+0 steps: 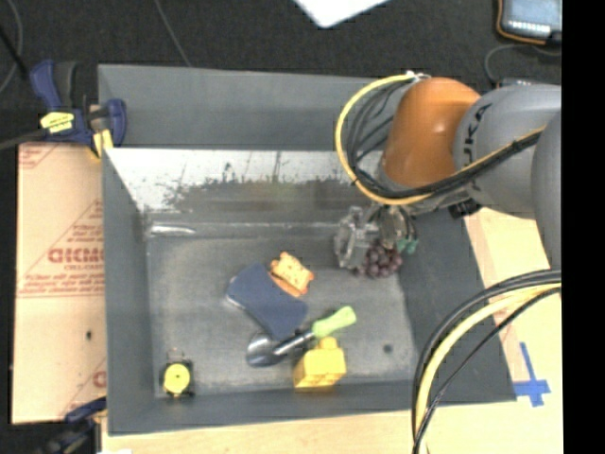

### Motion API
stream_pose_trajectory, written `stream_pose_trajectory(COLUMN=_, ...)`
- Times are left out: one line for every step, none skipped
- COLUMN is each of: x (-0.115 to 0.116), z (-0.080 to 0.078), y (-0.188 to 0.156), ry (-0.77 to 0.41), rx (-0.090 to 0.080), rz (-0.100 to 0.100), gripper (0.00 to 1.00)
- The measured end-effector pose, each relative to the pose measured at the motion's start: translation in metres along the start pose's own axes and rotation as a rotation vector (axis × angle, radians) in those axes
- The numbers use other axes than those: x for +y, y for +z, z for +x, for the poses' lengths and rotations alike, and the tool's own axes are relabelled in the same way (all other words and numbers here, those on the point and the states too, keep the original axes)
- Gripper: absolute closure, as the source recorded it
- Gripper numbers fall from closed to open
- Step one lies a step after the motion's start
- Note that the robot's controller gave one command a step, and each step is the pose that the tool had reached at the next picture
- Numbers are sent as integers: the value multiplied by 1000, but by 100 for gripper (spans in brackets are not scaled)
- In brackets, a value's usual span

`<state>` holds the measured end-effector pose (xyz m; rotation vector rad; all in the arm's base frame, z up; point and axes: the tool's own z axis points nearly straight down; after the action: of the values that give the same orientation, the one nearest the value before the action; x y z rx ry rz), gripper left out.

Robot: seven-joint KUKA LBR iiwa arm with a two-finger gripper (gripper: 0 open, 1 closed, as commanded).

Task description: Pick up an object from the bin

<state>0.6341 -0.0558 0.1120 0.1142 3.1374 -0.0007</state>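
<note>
Pincer position: pincer [363, 247] low in the bin [236, 176], at the far right part of the floor, near the back wall.
Pincer state: cannot tell whether spread or pressed together; the wrist and its orange cover [423, 132] overhang it.
Nearest thing: bunch of dark purple toy grapes [384, 262] with a green stem, far right of the floor.
Grapes vs pincer: just beside it, on its right and slightly nearer the front; touching or apart cannot be told.
Mid floor, well apart from pincer: blue cloth pouch [263, 297] with a small orange-yellow toy [291, 272] at its upper right edge.
Front of floor: green-handled scoop [301, 336] lying against a yellow block [319, 365].
Front left corner: small yellow round thing [177, 378].
</note>
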Motion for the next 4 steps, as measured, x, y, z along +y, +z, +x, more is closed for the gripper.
stream_pose_trajectory(x=14, z=11, y=-58, ry=-40, rx=-8, rz=3, gripper=100)
stream_pose_trajectory(x=-3, z=4, y=-93, ry=-32, rx=-5, rz=1, gripper=0)
stream_pose_trajectory(x=-3, z=4, y=-93, ry=-33, rx=-5, rz=1, gripper=0)
stream_pose_trajectory(x=-10, z=2, y=-54, ry=10, rx=-15, rz=0, gripper=0)
